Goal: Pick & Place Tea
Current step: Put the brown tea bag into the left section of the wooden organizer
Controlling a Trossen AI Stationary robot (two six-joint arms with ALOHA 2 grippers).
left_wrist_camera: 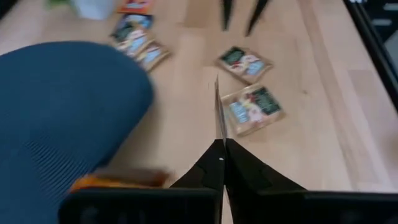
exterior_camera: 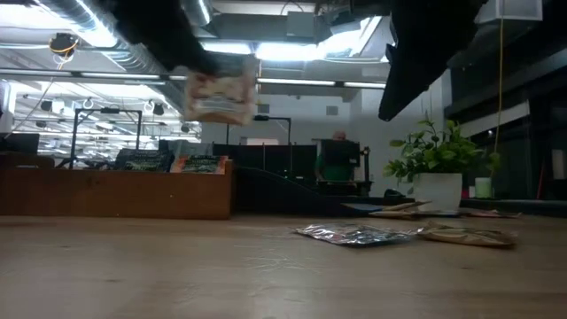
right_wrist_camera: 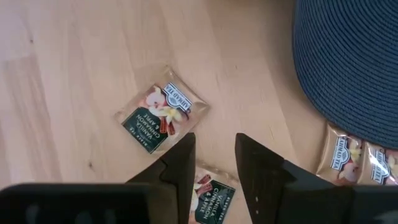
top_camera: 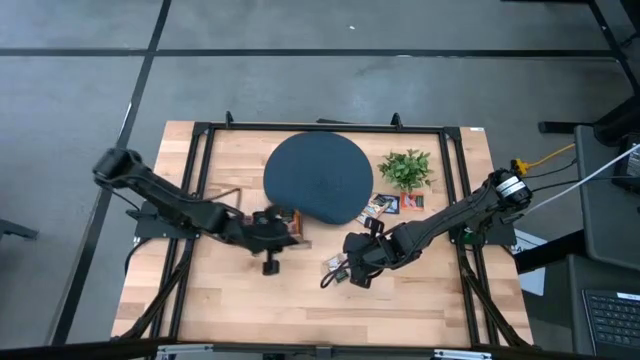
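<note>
One tea sachet (exterior_camera: 220, 97) is held up in the air, clear above the wooden table (top_camera: 240, 300), and in the low view it shows a pale face with a picture and a little orange-red. The left gripper (left_wrist_camera: 220, 144) has its two fingers pressed together on this sachet, which appears edge-on as a thin line between them in the left wrist view. In the high view the left gripper (top_camera: 285, 225) is just beside the lower left edge of the round dark blue mat (top_camera: 318, 178). Some of the other sachets stand in a wooden box; the rest lie flat on the table: a small group (top_camera: 390, 204) near the lower right edge of the mat, in front of the small green plant in a white pot (top_camera: 406, 168), and two more (top_camera: 335, 266) under the right arm. The right gripper (right_wrist_camera: 214, 163) hovers over these two with its fingers somewhat apart and nothing between them; one dark green sachet with a pale picture (right_wrist_camera: 161, 117) lies just ahead of the fingers, and a second one (right_wrist_camera: 211, 194) is partly hidden between them. In the low view a silvery sachet (exterior_camera: 354, 234) lies face up on the wood.
</note>
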